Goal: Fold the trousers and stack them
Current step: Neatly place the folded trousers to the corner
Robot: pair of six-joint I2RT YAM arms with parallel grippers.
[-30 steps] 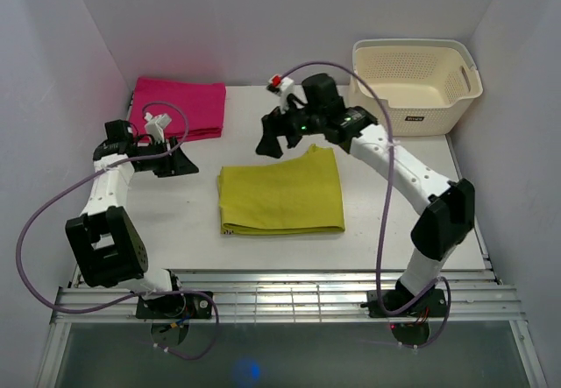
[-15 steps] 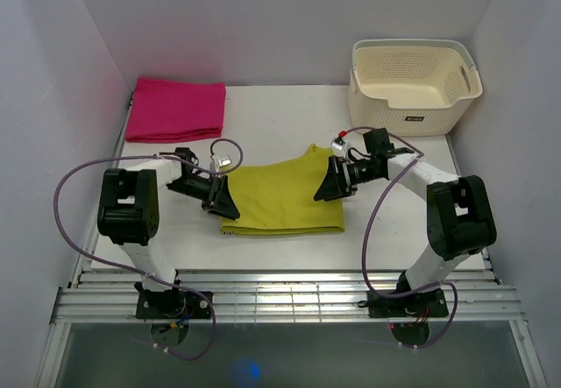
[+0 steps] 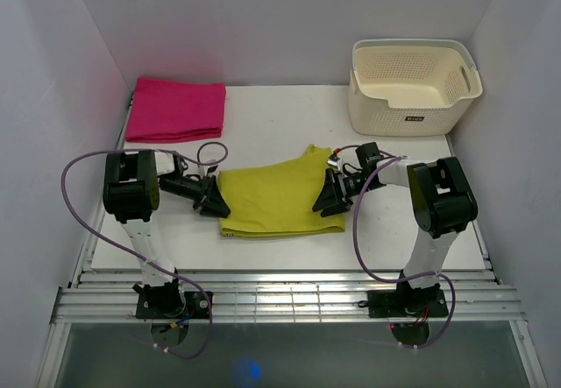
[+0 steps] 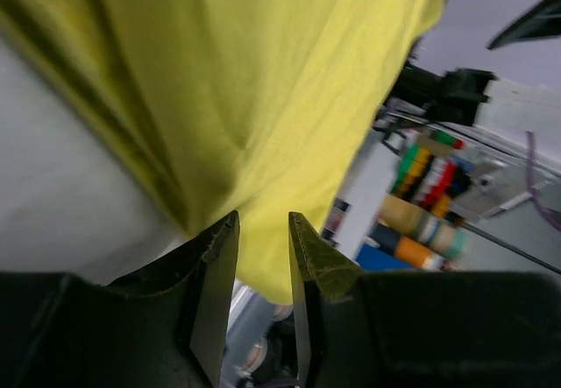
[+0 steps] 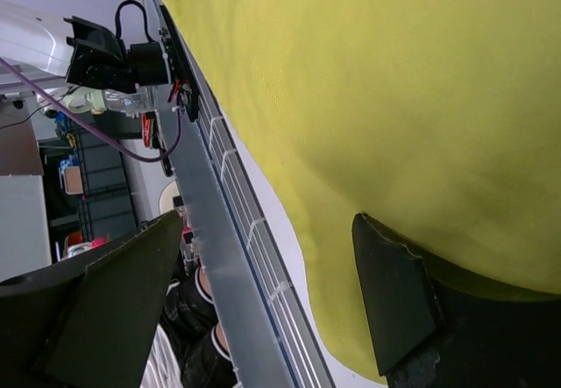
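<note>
L gripper (image 3: 213, 202) sat at edge of trousers (image 3: 276, 200), jaws nearly together, grip unclear. R gripper (image 3: 330, 197) straddled opposite edge, jaws wide apart, prob. readying next fold.

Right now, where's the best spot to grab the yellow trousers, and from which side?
Probably the two short side edges. The trousers lie flat, folded into a rectangle, so only the edges give something to pinch. Come in low from the left and the right, where the left gripper and right gripper sit.
</note>
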